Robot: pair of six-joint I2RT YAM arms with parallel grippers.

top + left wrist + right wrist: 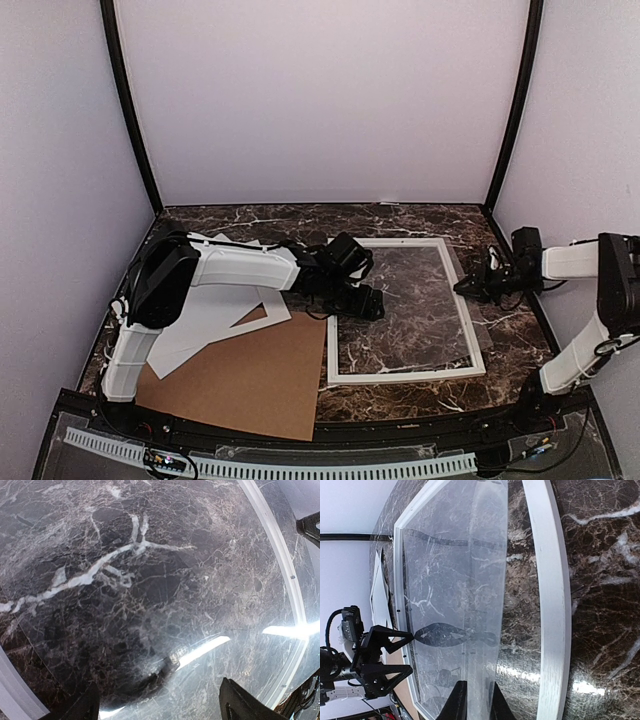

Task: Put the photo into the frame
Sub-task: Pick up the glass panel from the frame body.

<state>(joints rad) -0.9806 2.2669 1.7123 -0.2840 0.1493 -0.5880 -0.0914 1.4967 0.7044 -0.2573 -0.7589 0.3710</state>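
The white frame (400, 373) lies flat on the marble table, right of centre. A clear pane (450, 580) sits over its opening, and its right edge overhangs the right rail (478, 310). My left gripper (368, 300) hovers open over the frame's left side, wide apart above the pane (159, 687). In the right wrist view one left fingertip (411, 636) touches the pane. My right gripper (468, 287) is at the right rail (547, 580). Its fingers stand close together around the pane's edge (477, 687), and I cannot tell whether they pinch it. The photo is not in view.
A brown cardboard sheet (250, 380) lies at the front left. A white wide-bordered mat (215, 310) lies partly on it, under my left arm. Pale enclosure walls with black corner posts close the back and sides.
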